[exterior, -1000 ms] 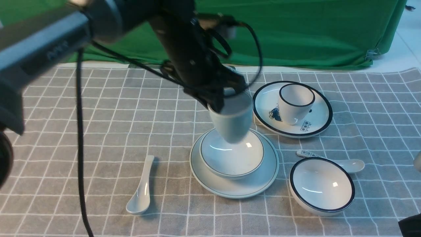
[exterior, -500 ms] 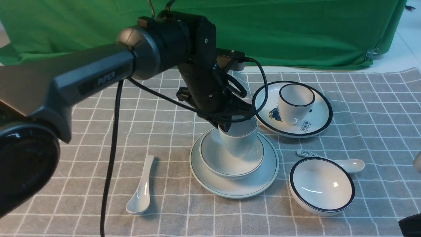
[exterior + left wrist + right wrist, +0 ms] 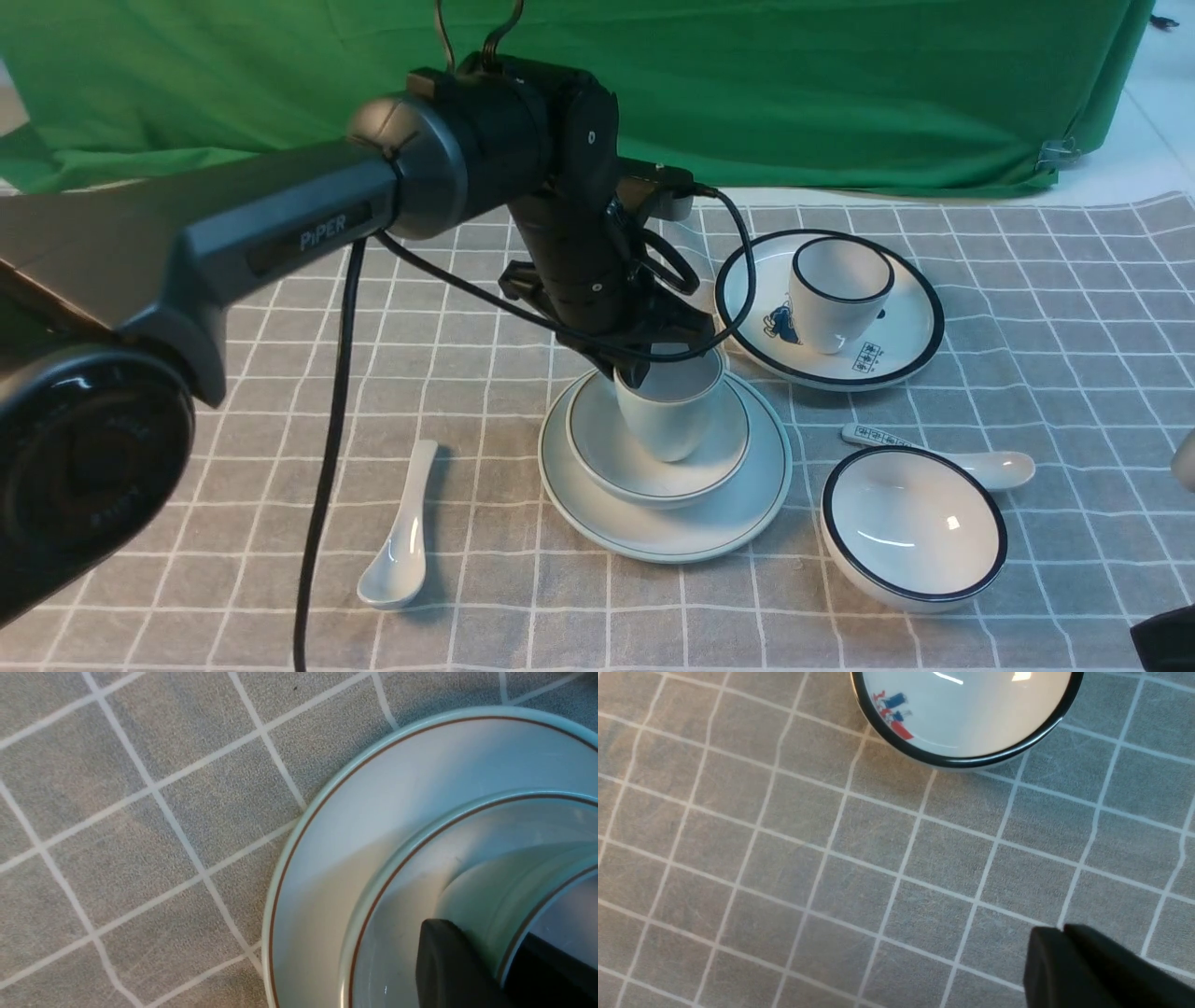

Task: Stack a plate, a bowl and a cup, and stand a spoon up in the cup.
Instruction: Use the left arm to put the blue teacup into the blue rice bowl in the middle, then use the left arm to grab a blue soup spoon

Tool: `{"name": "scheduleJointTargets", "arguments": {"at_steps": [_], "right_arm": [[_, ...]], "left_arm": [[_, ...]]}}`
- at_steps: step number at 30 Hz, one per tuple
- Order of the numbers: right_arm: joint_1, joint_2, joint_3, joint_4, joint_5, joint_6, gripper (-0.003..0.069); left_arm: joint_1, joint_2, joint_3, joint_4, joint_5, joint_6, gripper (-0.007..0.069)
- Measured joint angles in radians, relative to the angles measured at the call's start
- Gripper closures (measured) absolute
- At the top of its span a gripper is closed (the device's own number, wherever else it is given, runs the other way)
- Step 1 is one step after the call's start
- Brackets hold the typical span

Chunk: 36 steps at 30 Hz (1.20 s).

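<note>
Now the cup [image 3: 667, 415] has dropped into the bowl [image 3: 597, 441] on the plate [image 3: 571, 487], the left gripper [image 3: 644, 369] straddling its rim, clamped or loosened I cannot tell; only the spoon [image 3: 400, 541] remains.

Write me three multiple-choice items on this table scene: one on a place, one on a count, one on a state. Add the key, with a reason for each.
1. Where is the plain cup?
A. in the pale bowl that sits on the pale plate
B. beside the stack
C. lifted clear of all dishes

2. How many spoons lie on the checked cloth?
A. one
B. two
C. three

3. How does the plain cup stand?
A. upside down
B. on its side
C. mouth up

Key:
1 A: its base is down inside the bowl, which rests on the plate.
2 B: the plain spoon lies left of the plate, and the marked spoon lies behind the black-rimmed bowl.
3 C: its open mouth faces up in the front view.
</note>
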Motion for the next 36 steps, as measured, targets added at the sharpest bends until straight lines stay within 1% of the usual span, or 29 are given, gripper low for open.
{"name": "scheduleJointTargets", "arguments": {"at_steps": [5, 6, 9, 10, 13, 16, 18, 19, 20, 21, 22, 23, 24, 25, 26, 27, 28, 29, 31, 36], "right_arm": [[0.000, 0.000, 0.000, 0.000, 0.000, -0.001, 0.0592], [0.000, 0.000, 0.000, 0.000, 0.000, -0.001, 0.0592], [0.000, 0.000, 0.000, 0.000, 0.000, -0.001, 0.0590], [0.000, 0.000, 0.000, 0.000, 0.000, -0.001, 0.0590], [0.000, 0.000, 0.000, 0.000, -0.003, -0.001, 0.0589], [0.000, 0.000, 0.000, 0.000, -0.005, -0.001, 0.0589], [0.000, 0.000, 0.000, 0.000, -0.007, -0.001, 0.0589], [0.000, 0.000, 0.000, 0.000, -0.007, -0.001, 0.0589], [0.000, 0.000, 0.000, 0.001, -0.010, -0.001, 0.0589], [0.000, 0.000, 0.000, 0.001, -0.010, -0.001, 0.0589], [0.000, 0.000, 0.000, 0.001, -0.010, -0.001, 0.0589], [0.000, 0.000, 0.000, 0.001, -0.010, -0.001, 0.0589], [0.000, 0.000, 0.000, 0.001, -0.010, -0.001, 0.0589], [0.000, 0.000, 0.000, 0.001, -0.010, -0.001, 0.0589], [0.000, 0.000, 0.000, 0.001, -0.010, -0.001, 0.0589], [0.000, 0.000, 0.000, 0.001, -0.010, -0.001, 0.0589], [0.000, 0.000, 0.000, 0.001, -0.010, -0.001, 0.0589], [0.000, 0.000, 0.000, 0.001, -0.010, -0.001, 0.0589], [0.000, 0.000, 0.000, 0.001, -0.010, -0.001, 0.0589], [0.000, 0.000, 0.000, 0.001, -0.010, -0.001, 0.0589]], "left_arm": [[0.000, 0.000, 0.000, 0.000, 0.003, 0.008, 0.0438], [0.000, 0.000, -0.001, 0.000, 0.007, 0.008, 0.0391], [0.000, -0.005, -0.026, 0.000, 0.054, 0.008, 0.0296], [0.000, -0.005, -0.031, 0.000, 0.061, 0.008, 0.0286], [0.000, -0.032, -0.068, 0.001, 0.104, 0.006, 0.0220], [0.000, -0.069, -0.087, 0.030, 0.148, 0.000, 0.0204], [0.000, -0.086, -0.089, 0.061, 0.180, -0.008, 0.0214], [0.006, -0.113, -0.084, 0.109, 0.207, -0.024, 0.0254], [0.020, -0.133, -0.073, 0.127, 0.214, -0.039, 0.0295], [0.045, -0.155, -0.049, 0.131, 0.216, -0.061, 0.0355], [0.056, -0.169, -0.039, 0.130, 0.216, -0.072, 0.0377], [0.096, -0.196, 0.002, 0.120, 0.218, -0.089, 0.0461], [0.126, -0.213, 0.039, 0.110, 0.218, -0.090, 0.0519], [0.148, -0.224, 0.072, 0.108, 0.219, -0.089, 0.0553], [0.159, -0.226, 0.090, 0.108, 0.219, -0.089, 0.0566], [0.189, -0.244, 0.159, 0.108, 0.211, -0.088, 0.0596], [0.207, -0.257, 0.250, 0.108, 0.175, -0.087, 0.0610], [0.208, -0.262, 0.273, 0.107, 0.161, -0.087, 0.0613], [0.210, -0.270, 0.386, 0.094, 0.070, -0.090, 0.0618], [0.210, -0.270, 0.523, 0.042, -0.130, -0.097, 0.0606]]}}
